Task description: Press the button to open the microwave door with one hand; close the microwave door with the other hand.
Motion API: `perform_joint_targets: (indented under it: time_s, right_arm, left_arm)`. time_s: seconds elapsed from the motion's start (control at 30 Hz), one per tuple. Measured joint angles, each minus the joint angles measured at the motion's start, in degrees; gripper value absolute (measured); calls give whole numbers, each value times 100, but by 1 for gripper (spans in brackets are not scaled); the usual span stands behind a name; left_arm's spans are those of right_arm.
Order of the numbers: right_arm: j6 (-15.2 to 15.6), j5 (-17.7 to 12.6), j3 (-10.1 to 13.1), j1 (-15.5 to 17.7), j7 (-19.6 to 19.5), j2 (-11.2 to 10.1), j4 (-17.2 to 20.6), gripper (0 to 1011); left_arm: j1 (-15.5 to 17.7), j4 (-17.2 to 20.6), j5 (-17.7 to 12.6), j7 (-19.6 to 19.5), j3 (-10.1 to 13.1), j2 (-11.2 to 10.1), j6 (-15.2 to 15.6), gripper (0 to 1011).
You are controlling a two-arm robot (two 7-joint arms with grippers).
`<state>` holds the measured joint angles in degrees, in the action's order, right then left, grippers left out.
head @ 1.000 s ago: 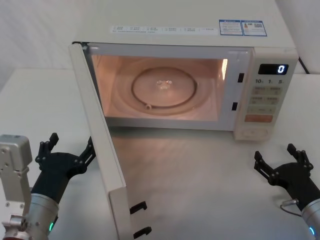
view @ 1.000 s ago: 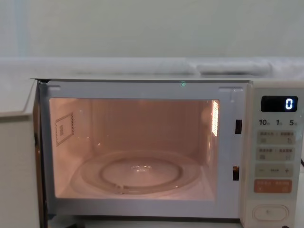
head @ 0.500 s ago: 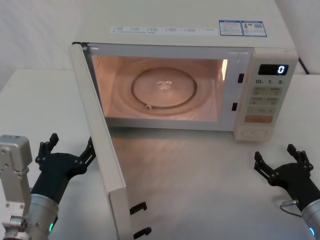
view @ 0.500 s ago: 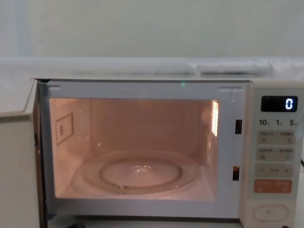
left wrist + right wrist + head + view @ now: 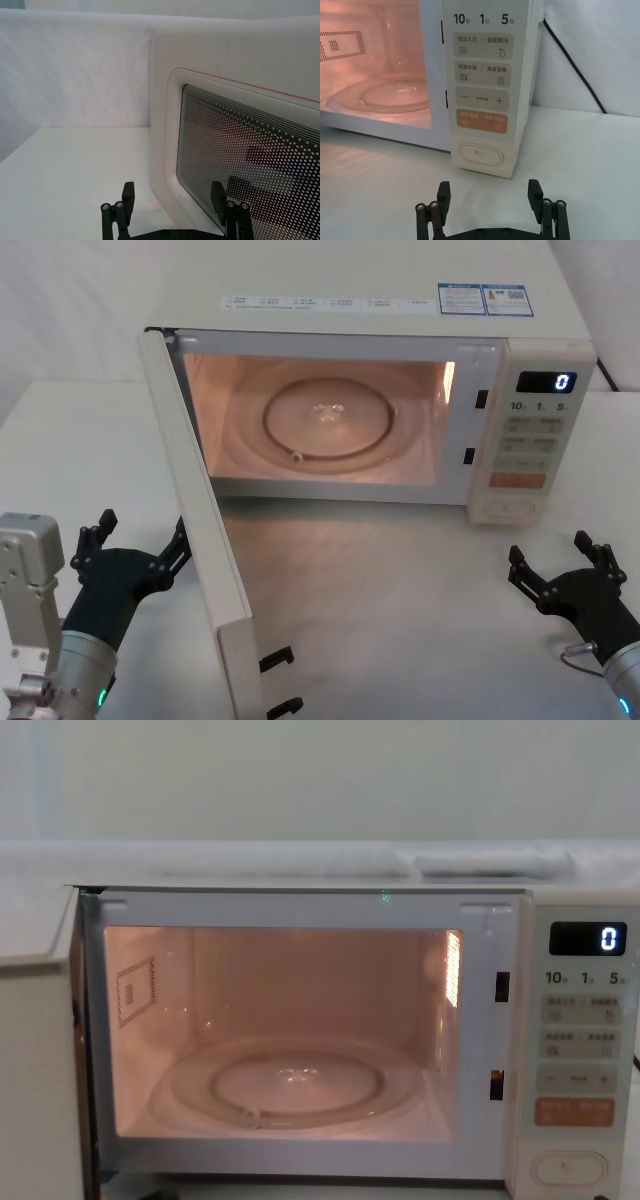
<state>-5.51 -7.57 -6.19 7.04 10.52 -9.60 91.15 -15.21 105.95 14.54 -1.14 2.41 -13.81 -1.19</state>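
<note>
The microwave door (image 5: 195, 530) stands wide open at centre-left. The left gripper (image 5: 135, 552), fingers spread, sits lower left beside its outer face, seemingly ready to push it shut. The right gripper (image 5: 563, 570), also spread, rests lower right below the button (image 5: 510, 507).

Wide cream plastic microwave door (image 5: 195, 530) swings out toward the near left, walling off the black left gripper (image 5: 135, 552). Bare white tabletop (image 5: 400, 600) right of it, up to the lit cavity.

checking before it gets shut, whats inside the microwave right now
The lit cavity holds a round glass turntable with nothing on it, and a perforated vent patch on the left wall. The open microwave door covers the cavity's near-left corner in the head view.
</note>
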Motion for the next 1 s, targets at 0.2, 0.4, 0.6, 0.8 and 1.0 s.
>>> perform_joint_targets:
  time_s: [0.2,0.4,0.6,0.8,1.0]
  right_arm:
    - [0,0,0,0,1,0,0,1002]
    - [0,0,0,0,0,0,0,1002]
    - [0,0,0,0,0,0,0,1002]
    - [0,0,0,0,0,0,0,1002]
    - [0,0,0,0,0,0,0,1002]
  left_arm:
    - [0,0,0,0,0,0,0,1001]
    - [0,0,0,0,0,0,0,1001]
    - [0,0,0,0,0,0,0,1001]
    - [0,0,0,0,0,0,0,1001]
    - [0,0,0,0,0,0,0,995]
